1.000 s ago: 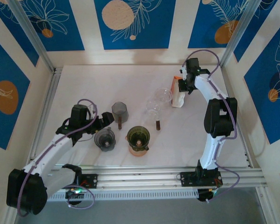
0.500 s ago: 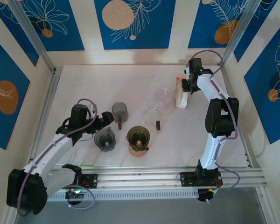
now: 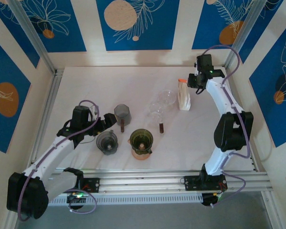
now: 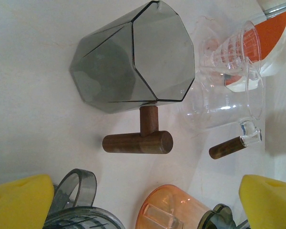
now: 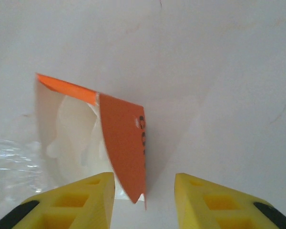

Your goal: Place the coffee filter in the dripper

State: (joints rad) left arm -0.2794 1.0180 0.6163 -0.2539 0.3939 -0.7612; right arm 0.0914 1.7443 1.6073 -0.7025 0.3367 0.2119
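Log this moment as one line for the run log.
right gripper: open, over filter packet | left gripper: open, over grey dripper | filter placement: not yet done

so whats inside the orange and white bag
White folded paper, likely coffee filters, shows in the open bag. Its orange flap covers the rest, so how many is unclear.

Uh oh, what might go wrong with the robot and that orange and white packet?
1. The right end effector is open, and the orange flap of the filter packet sits close to one finger. Closing here might pinch just the flap and tip the packet over.
2. The clear glass dripper lies close beside the packet, so a shove might knock it and send it rolling.
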